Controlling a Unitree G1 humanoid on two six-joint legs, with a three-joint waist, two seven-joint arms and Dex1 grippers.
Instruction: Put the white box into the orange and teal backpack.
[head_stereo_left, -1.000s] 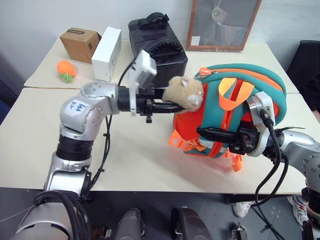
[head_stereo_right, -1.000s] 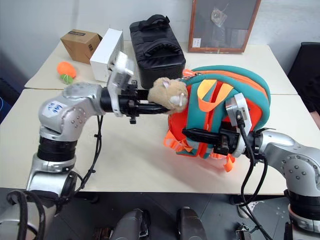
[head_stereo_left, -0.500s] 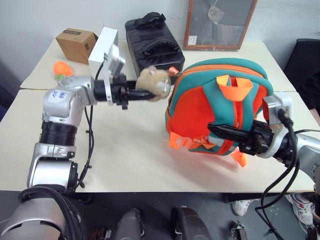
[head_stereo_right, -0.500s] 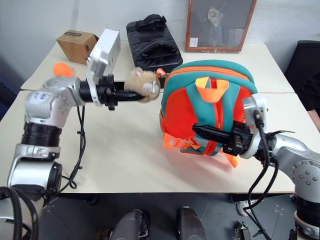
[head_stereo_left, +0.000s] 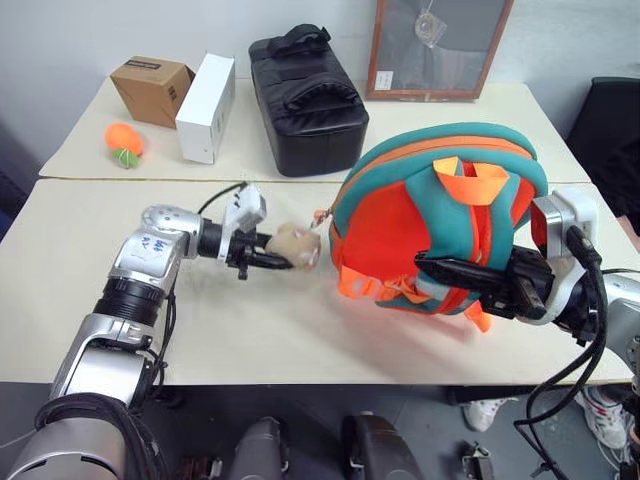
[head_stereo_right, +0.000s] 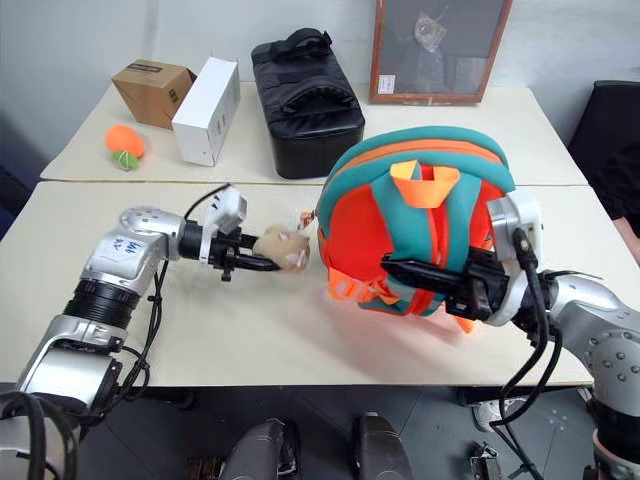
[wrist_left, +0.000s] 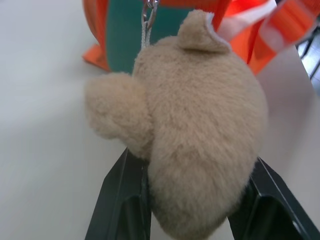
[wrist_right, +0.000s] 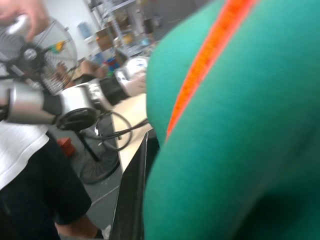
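**Robot steadies a backpack and grips its plush toy on a table**

The orange and teal backpack stands upright on the near table, its strap side towards the camera. It is right of centre and leans slightly.

The right gripper reaches in from the right. Its two black fingers are closed together on the strap side of the backpack, low down among the orange webbing. This grip appears to be what holds the backpack upright.

The left gripper lies low over the table, just left of the backpack. Its fingers are clamped on either side of the tan plush toy. A small metal clip ties the plush toy to the backpack's teal edge. What the grip on the toy is for cannot be told.

The white box is not inside yet; it is still on the far table.

On the far table stand a black duffel bag, the upright white box, a brown cardboard box and an orange ball. A framed picture leans against the wall.

No writing is readable. The cardboard box carries a dark label on top, and the left arm has a sticker with blue marks. Both are too small to make out.
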